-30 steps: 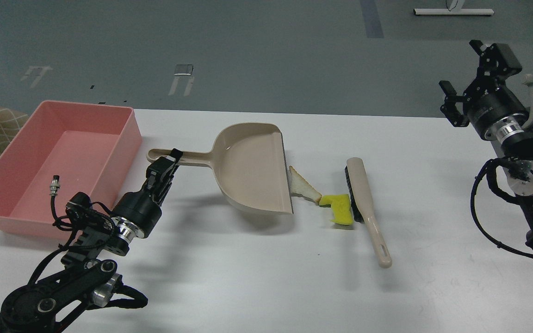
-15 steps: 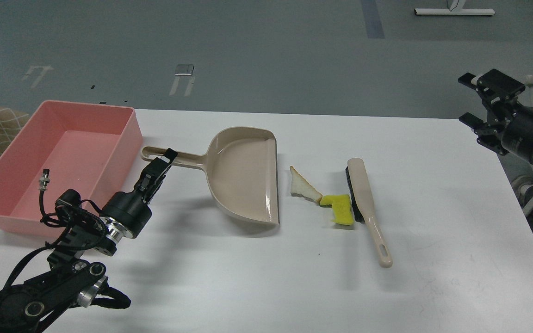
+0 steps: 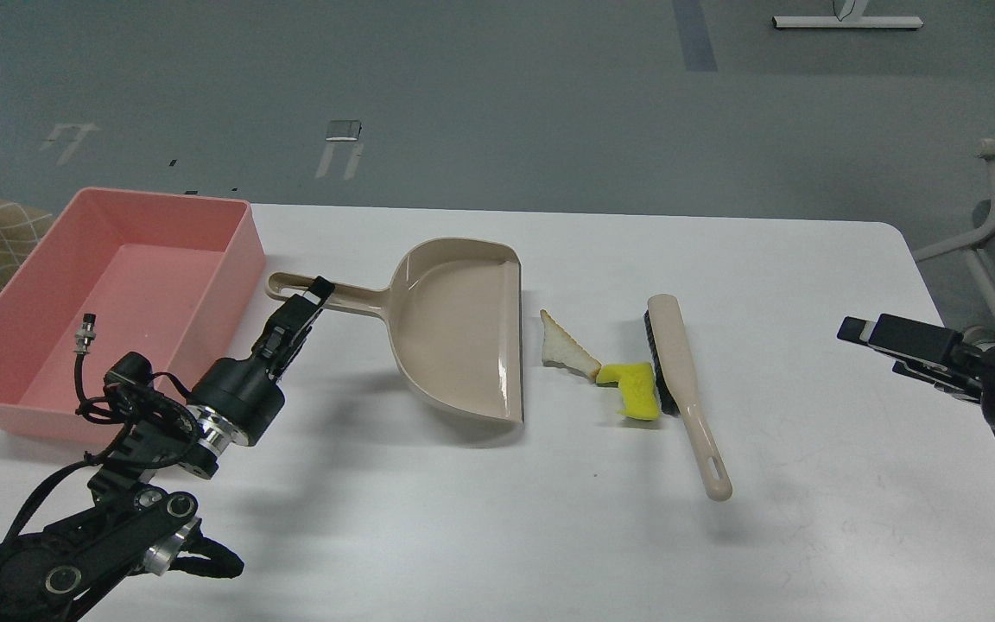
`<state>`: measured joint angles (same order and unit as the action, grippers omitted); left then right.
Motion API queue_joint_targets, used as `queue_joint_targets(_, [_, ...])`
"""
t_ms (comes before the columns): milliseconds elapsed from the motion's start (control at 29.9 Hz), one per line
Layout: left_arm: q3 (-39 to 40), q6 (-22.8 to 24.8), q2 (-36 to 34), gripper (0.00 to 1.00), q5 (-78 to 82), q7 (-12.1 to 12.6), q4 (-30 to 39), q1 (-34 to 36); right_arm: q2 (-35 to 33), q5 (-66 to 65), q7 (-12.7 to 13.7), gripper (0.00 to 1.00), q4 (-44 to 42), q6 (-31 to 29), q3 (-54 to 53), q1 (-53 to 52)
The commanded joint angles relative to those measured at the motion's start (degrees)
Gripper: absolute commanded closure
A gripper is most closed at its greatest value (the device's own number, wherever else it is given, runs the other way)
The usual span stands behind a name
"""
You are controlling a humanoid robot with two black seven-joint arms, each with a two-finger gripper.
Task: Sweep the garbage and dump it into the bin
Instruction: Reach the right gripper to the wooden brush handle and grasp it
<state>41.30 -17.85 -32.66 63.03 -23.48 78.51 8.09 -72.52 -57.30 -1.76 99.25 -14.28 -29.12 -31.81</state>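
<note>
From the head camera I saw my left gripper point(image 3: 314, 294) clamped on the thin handle of the beige dustpan point(image 3: 454, 333), near the handle's far end, with the arm running down toward the lower left corner of the view. The dustpan was held above the white table point(image 3: 497, 536) with its open lip facing right, toward the garbage but not touching it. The bread slice point(image 3: 562, 348), a white triangle with a brown crust, lay just right of that lip with a narrow strip of table between them. Its lower corner met the yellow sponge chunk point(image 3: 633, 390), which in turn sat against the dark bristles of the hand brush point(image 3: 679, 380). The brush lay flat with its beige handle pointing toward me and slightly right, and nothing held it. The pink bin point(image 3: 230, 259) stood at the left end of the table, just beyond the dustpan handle's tip; its inside looked bare as far as I could see, though my own arm covered part of it. My right gripper point(image 3: 873, 341) reached in from the right edge over the table's right side, well apart from the brush, its two fingers spread with a clear gap between them and nothing in it.
</note>
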Motion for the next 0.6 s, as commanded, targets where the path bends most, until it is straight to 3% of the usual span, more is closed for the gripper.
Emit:
queue_joint_targets(0, [-0.3,0.0,0.2,1.00,0.0,0.0,0.1,-0.2,0.6,-2.9,0.0,0.00,0.0,-1.1,1.2,0.8])
queue_joint_targets(568, [-1.2,0.2,0.2,1.00,0.0,-0.1,-0.4,0.1,17.3,-13.3,1.1,0.00,-4.1,-3.9,4.7,0.4])
